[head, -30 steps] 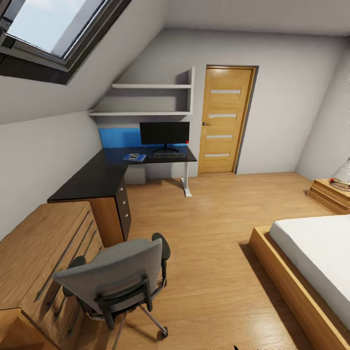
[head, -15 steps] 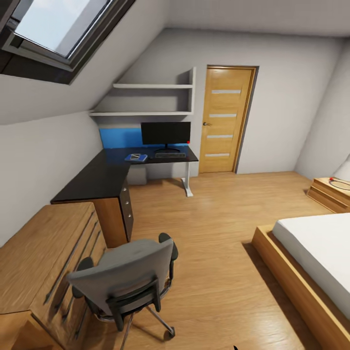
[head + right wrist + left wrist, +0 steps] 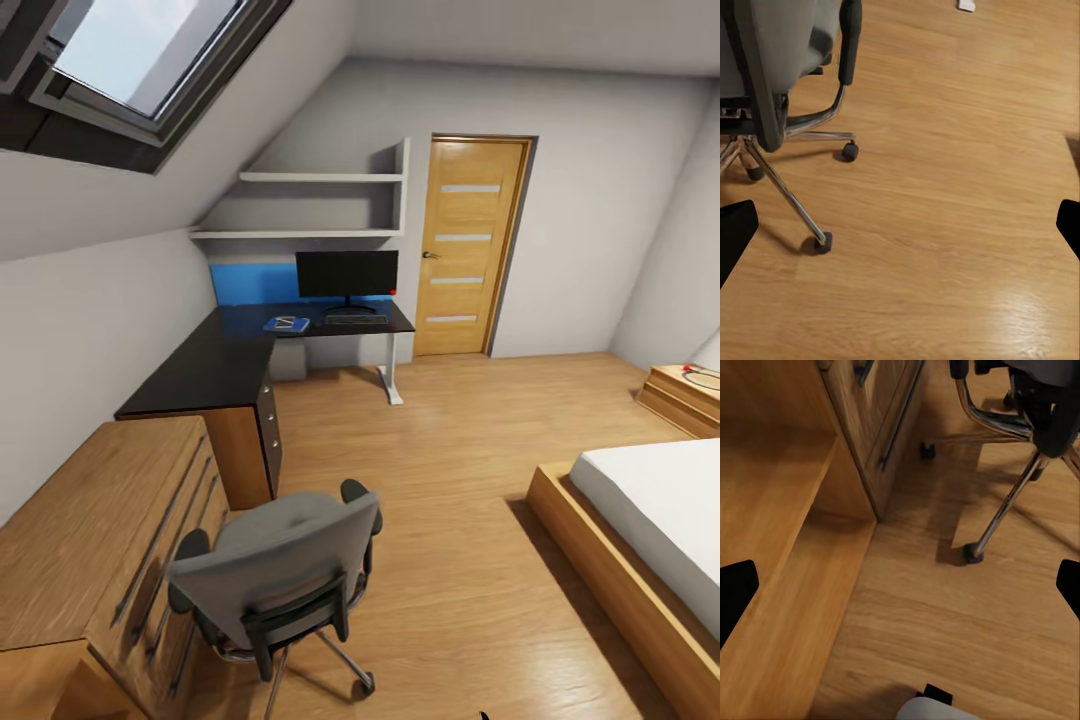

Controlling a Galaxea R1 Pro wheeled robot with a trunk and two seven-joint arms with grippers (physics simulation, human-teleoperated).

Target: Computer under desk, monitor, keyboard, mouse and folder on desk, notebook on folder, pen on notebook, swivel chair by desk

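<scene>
An attic bedroom with pale grey walls and a sloped ceiling holding a skylight [image 3: 150, 60] at upper left. The floor [image 3: 450, 480] is warm wood planks. A wooden door [image 3: 470, 248] with four frosted panes stands in the far wall, two white shelves [image 3: 310, 205] beside it. A low wood cabinet [image 3: 90, 540] lines the left wall; a bed [image 3: 650, 540] and nightstand [image 3: 685, 395] sit right.

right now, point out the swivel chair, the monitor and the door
swivel chair [image 3: 275, 575]: head view, on the grey backrest
monitor [image 3: 346, 274]: head view, on the black screen
door [image 3: 468, 260]: head view, on the wooden panel
</scene>
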